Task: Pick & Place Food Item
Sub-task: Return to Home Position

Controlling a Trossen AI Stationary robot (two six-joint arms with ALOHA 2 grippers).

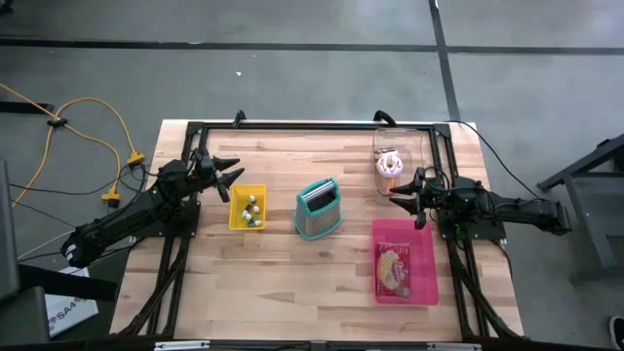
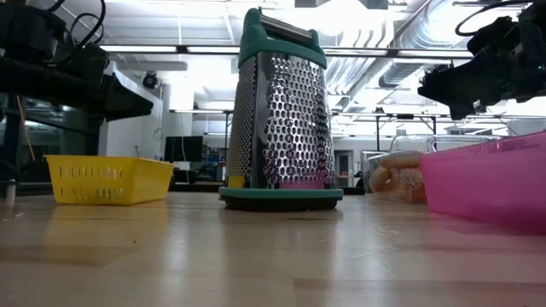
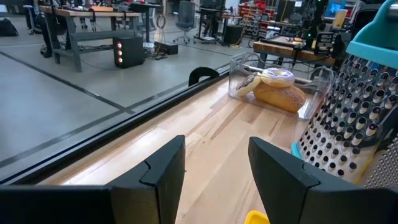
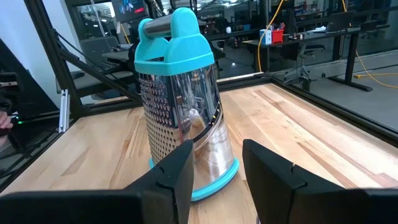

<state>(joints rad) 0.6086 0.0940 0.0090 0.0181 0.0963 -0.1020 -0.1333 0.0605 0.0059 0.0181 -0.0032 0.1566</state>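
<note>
Jaws spread and empty on left gripper [image 1: 234, 173] and right gripper [image 1: 396, 185], both raised clear because the food [image 3: 278, 93] sits in the transparent bin [image 1: 414, 146]

Teal box grater [image 1: 318, 208] upright mid bench [image 1: 292, 283]; yellow basket [image 1: 248, 188] toward left edge; pink tray [image 1: 427, 268] by right edge

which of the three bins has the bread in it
The transparent bin at the back right: bread shows through its clear wall. The yellow basket holds small bits, the pink bin a flat packet.
</note>
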